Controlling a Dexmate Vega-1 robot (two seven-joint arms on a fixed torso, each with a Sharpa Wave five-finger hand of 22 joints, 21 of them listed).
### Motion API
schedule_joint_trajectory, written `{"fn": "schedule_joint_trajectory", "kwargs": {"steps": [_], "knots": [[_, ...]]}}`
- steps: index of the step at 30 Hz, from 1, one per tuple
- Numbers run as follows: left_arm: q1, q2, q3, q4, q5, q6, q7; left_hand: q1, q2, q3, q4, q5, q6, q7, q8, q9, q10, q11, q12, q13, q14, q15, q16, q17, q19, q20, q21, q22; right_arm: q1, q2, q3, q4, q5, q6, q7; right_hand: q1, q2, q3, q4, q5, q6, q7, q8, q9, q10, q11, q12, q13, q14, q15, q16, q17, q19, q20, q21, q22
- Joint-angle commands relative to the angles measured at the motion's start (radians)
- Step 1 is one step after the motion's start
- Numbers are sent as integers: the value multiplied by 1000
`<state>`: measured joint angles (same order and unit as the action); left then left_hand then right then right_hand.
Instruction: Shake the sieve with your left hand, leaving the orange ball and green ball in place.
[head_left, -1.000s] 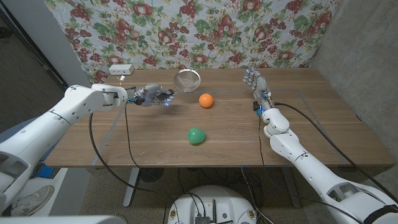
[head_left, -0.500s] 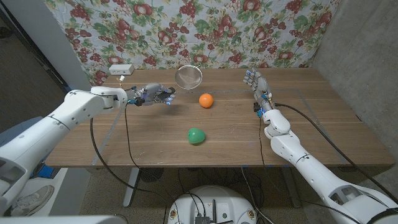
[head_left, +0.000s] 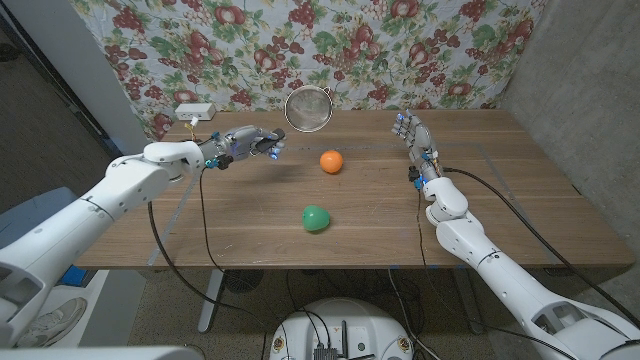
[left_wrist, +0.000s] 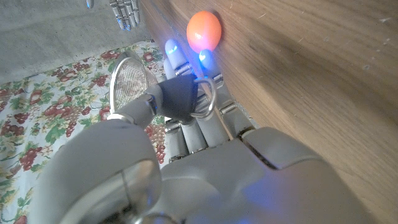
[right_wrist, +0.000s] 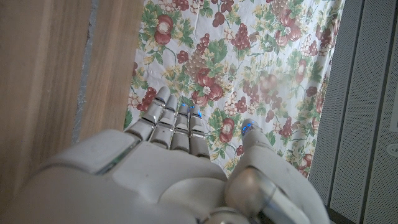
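Sieve (head_left: 304, 108) up off the table, held in the air over the far edge, its round mesh bowl showing against the flowered cloth (head_left: 330, 50) at the back. Left hand (head_left: 243, 146) grips it by the dark handle; in the left wrist view the thumb and fingers (left_wrist: 186, 59) are clamped round that handle (left_wrist: 180, 99), with the wire loop at the handle's end poking out and the mesh bowl (left_wrist: 132, 79) standing past the thumb.

Orange ball (head_left: 331, 161) sits on the wooden table (head_left: 520, 190), right of the left hand and apart from it, near the far side. Green ball (head_left: 316, 218) lies nearer the robot, about mid-table, well apart from the orange one. Neither ball is touched by anything.

Right hand (head_left: 413, 133) at the far right part of the table, fingers straight and spread, holding nothing; wrist view shows its fingers (right_wrist: 177, 121) extended toward the cloth.

White box (head_left: 194, 112) at the far left corner of the table
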<state>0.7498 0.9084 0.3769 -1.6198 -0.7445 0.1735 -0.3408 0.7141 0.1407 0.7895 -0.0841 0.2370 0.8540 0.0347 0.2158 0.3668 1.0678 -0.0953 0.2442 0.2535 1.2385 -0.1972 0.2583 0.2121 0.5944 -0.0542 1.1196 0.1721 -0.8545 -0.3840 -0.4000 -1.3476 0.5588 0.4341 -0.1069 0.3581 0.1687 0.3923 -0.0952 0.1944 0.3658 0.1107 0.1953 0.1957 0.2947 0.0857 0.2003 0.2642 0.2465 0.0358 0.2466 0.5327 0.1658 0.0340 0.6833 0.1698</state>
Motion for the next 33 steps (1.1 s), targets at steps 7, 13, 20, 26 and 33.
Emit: {"fn": "schedule_joint_trajectory", "kwargs": {"steps": [7,13,20,26,33], "knots": [[-15,-21,16,57,62,-135,-83,-1,-10,9,10,16,73,-74,8,5,37,-75,5,8,-50,-36,-7,5,-11,-115,-11,0,3,2,-1,4,-3,-1,0,-1,0,7,0,1,-1,5,6,1,-5,1,8,-2,-3,-1,4,2,14,2,-6,6],[-18,-24,17,59,58,-118,-77,-1,-11,8,10,23,75,-73,9,8,37,-77,7,11,-51,-36,-6,7,-13,-114,-15,0,4,3,-1,3,-4,-4,-4,-2,0,7,0,1,0,5,6,1,-4,1,8,-3,-3,1,5,1,14,2,-8,6],[2,-14,-1,14,33,-36,3,5,5,-1,11,35,76,-49,12,20,60,-73,21,20,-27,-36,9,15,4,-108,-11,5,0,2,0,0,-5,-4,-7,-2,0,8,0,1,0,6,6,1,-4,1,9,-3,-4,2,5,1,14,1,-10,6],[8,-1,-8,-18,12,34,45,23,32,-26,-3,37,85,3,19,48,152,-47,75,51,70,-35,65,39,65,-109,15,10,1,3,-1,2,-2,-5,-4,-3,0,8,0,1,-1,6,6,1,-5,2,9,-4,-4,0,6,0,15,2,-12,6],[7,13,-12,-49,-16,127,88,50,49,-20,-32,9,105,72,15,46,209,-32,113,79,130,-32,97,36,120,-119,44,11,2,4,-2,4,-3,-2,-2,-4,0,9,0,1,-1,6,6,1,-4,1,9,-5,-4,1,6,-1,16,1,-13,6]]}}
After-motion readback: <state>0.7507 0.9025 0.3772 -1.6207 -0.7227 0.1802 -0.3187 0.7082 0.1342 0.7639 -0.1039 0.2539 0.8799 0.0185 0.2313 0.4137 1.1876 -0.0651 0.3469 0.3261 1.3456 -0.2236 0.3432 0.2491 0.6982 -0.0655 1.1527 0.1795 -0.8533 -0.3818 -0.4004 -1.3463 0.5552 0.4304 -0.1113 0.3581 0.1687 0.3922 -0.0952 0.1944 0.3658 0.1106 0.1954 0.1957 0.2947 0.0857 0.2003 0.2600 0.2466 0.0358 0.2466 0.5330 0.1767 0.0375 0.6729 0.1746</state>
